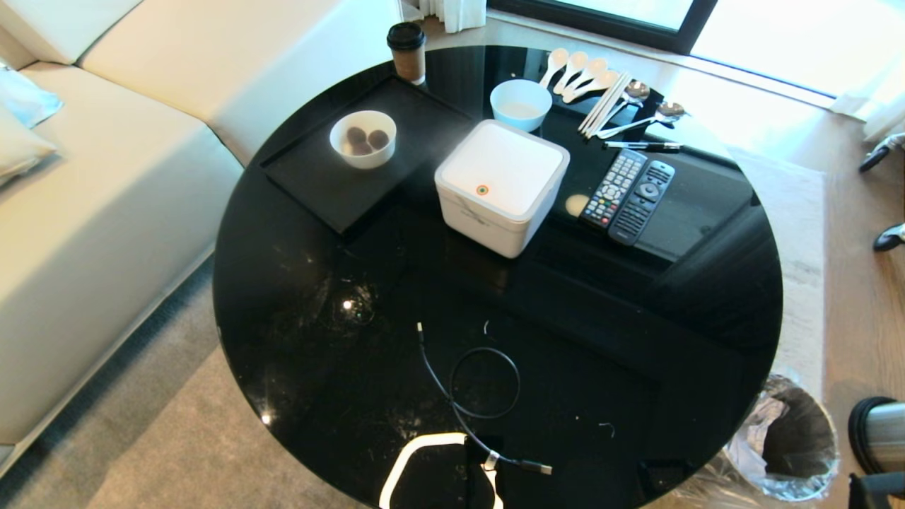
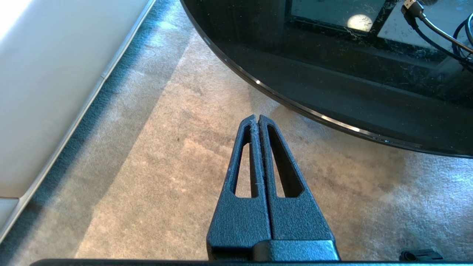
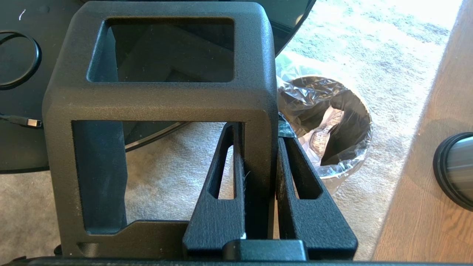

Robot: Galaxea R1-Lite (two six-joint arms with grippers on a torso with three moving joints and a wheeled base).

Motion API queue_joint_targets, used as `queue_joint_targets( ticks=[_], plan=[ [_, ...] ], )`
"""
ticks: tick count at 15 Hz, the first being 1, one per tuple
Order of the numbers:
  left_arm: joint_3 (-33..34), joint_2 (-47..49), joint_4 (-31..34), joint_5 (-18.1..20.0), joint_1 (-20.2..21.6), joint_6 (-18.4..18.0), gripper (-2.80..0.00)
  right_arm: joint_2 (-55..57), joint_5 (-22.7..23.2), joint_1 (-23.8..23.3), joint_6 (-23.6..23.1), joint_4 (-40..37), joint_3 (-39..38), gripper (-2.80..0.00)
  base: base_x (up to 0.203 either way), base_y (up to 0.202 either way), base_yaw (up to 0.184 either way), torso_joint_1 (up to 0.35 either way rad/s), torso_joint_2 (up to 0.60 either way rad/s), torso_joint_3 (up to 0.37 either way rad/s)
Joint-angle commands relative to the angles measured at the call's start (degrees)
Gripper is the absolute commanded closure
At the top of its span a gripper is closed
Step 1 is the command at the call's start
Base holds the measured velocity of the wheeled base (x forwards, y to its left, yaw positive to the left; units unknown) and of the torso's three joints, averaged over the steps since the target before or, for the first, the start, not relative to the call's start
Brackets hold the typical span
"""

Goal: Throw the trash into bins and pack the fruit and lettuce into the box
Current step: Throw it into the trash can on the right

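Note:
The white box point(image 1: 502, 184) stands mid-table with its lid down. On the carpet by the table's right edge stands one bin point(image 1: 785, 438) with a clear liner. In the right wrist view, crumpled white trash point(image 3: 323, 138) lies inside this bin point(image 3: 364, 147). A second steel bin point(image 3: 456, 170) shows at the edge, on the wood floor. My right gripper point(image 3: 258, 133) is shut on one bar of a black open frame point(image 3: 166, 99), near the bin. My left gripper point(image 2: 257, 117) is shut and empty over the carpet beside the table. Dark round fruit is in the white bowl; lettuce is out of view.
On the round black table point(image 1: 283, 297) are a black tray point(image 1: 311, 177) with a white bowl point(image 1: 363, 138), a coffee cup point(image 1: 407, 49), a pale bowl point(image 1: 520, 103), spoons point(image 1: 576, 71), two remotes point(image 1: 629, 191) and a black cable point(image 1: 481, 396). A sofa point(image 1: 85, 212) stands left.

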State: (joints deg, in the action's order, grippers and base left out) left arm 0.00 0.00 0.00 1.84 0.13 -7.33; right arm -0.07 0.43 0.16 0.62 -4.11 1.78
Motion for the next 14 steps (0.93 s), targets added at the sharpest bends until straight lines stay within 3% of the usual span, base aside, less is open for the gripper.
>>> queue_joint_targets(
  ticks=[1, 14],
  plan=[
    [0.0, 0.1, 0.0, 0.0, 0.0, 0.0, 0.00, 0.2, 0.0, 0.0, 0.1, 0.0, 0.0, 0.00, 0.000, 0.000, 0.000, 0.000, 0.00, 0.000],
    [0.0, 0.1, 0.0, 0.0, 0.0, 0.0, 0.00, 0.1, 0.0, 0.0, -0.1, 0.1, -0.1, 0.00, 0.000, 0.000, 0.000, 0.000, 0.00, 0.000]
  ],
)
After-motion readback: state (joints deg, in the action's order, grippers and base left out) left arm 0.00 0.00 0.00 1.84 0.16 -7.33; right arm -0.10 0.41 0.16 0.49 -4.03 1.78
